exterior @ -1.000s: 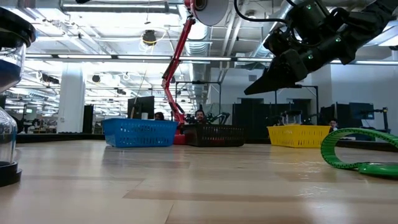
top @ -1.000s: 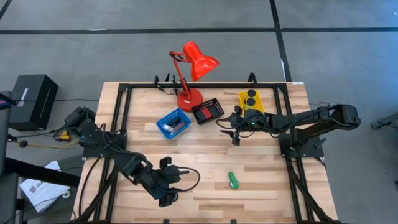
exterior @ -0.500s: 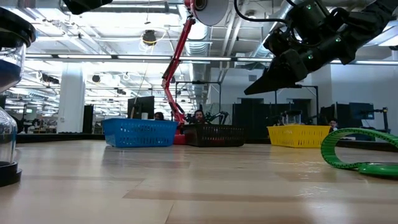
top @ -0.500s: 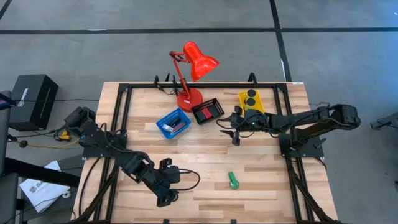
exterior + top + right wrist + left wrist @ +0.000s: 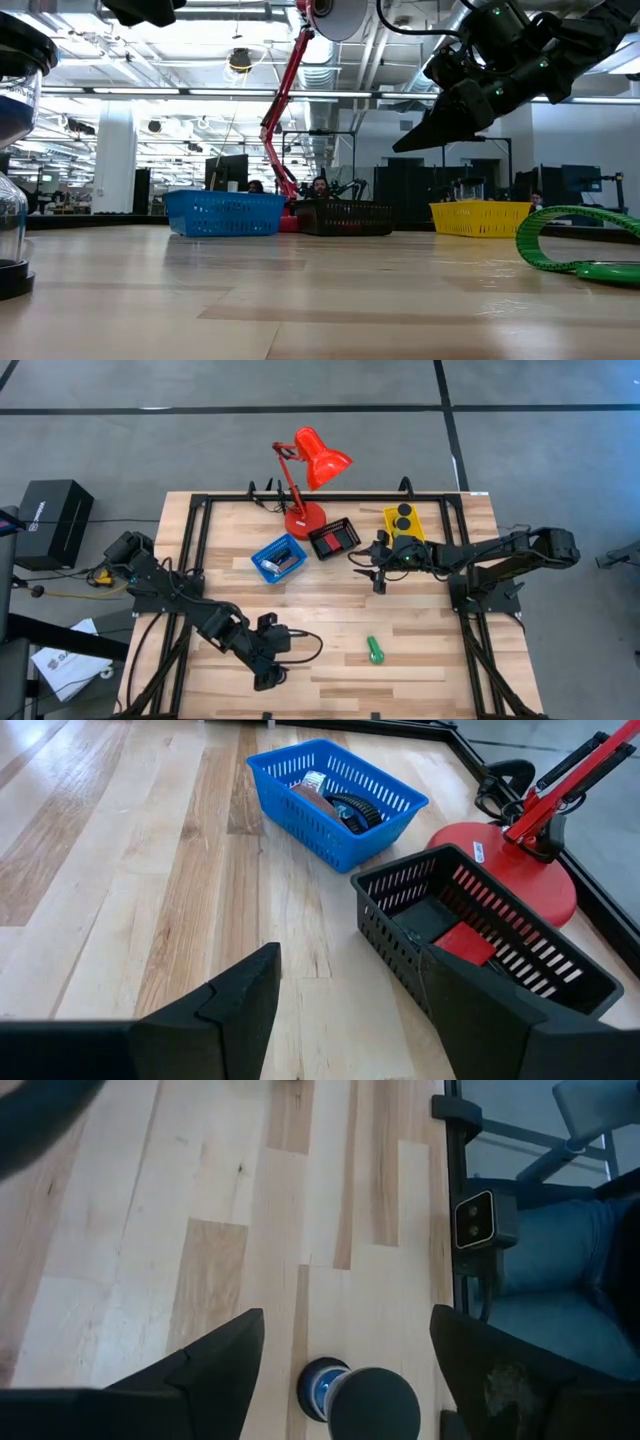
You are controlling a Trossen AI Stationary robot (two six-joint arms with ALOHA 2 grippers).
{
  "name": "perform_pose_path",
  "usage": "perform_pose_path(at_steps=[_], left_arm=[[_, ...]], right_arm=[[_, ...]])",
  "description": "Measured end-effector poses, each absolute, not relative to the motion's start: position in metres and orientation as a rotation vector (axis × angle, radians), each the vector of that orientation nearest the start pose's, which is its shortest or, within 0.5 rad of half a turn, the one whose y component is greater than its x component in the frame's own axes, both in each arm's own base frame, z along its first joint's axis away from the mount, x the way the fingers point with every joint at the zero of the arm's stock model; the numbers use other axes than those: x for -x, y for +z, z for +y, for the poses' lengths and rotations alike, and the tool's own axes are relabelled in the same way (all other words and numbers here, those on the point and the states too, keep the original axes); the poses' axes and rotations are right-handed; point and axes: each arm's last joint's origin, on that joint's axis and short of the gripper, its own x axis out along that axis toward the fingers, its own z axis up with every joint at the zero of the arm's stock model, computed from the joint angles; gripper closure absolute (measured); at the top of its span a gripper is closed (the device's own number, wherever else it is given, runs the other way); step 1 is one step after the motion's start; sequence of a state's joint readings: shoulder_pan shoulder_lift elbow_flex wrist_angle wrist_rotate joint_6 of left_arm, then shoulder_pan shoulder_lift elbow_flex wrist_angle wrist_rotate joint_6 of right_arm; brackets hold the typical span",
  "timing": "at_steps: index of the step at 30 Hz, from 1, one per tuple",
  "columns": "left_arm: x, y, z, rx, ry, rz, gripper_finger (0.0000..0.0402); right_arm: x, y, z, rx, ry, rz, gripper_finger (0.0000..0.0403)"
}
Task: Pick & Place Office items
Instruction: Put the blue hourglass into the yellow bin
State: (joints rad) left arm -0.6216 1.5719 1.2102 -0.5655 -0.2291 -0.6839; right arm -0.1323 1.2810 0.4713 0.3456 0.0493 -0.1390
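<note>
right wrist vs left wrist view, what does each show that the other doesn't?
Only the right wrist view shows the blue tray with items inside, the black tray holding a red block, and the red lamp base. Only the left wrist view shows a small blue-and-black round object near the table edge and a person's jeans-clad leg beyond it. Both show the bare wooden table and their own gripper open: right gripper, left gripper.

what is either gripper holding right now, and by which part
Nothing is held. The left gripper is open above a round-topped object on the table; the right gripper is open, facing the black tray.
</note>
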Motion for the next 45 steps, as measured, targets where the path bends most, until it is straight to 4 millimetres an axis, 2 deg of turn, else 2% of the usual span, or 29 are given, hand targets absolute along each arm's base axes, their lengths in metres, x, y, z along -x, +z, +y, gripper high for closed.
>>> perform_pose_path(at_steps=[10, 22, 33, 41, 45], left_arm=[[-0.261, 0.260, -0.199, 0.168, -0.107, 0.905, 0.0112], [-0.267, 0.228, -0.215, 0.118, -0.114, 0.997, 0.0112], [-0.264, 0.225, -0.222, 0.116, -0.139, 1.015, 0.0112], [-0.264, 0.208, -0.230, 0.080, -0.141, 1.056, 0.0112], [-0.264, 0.208, -0.230, 0.078, -0.141, 1.056, 0.0112]], right_arm=[[-0.241, 0.177, -0.033, 0.117, -0.145, 0.477, 0.0172], [-0.241, 0.177, -0.033, 0.088, -0.151, 0.478, 0.0172], [-0.241, 0.177, -0.033, 0.083, -0.153, 0.477, 0.0172], [-0.241, 0.177, -0.033, 0.083, -0.152, 0.481, 0.0172], [-0.241, 0.177, -0.033, 0.083, -0.152, 0.481, 0.0172]])
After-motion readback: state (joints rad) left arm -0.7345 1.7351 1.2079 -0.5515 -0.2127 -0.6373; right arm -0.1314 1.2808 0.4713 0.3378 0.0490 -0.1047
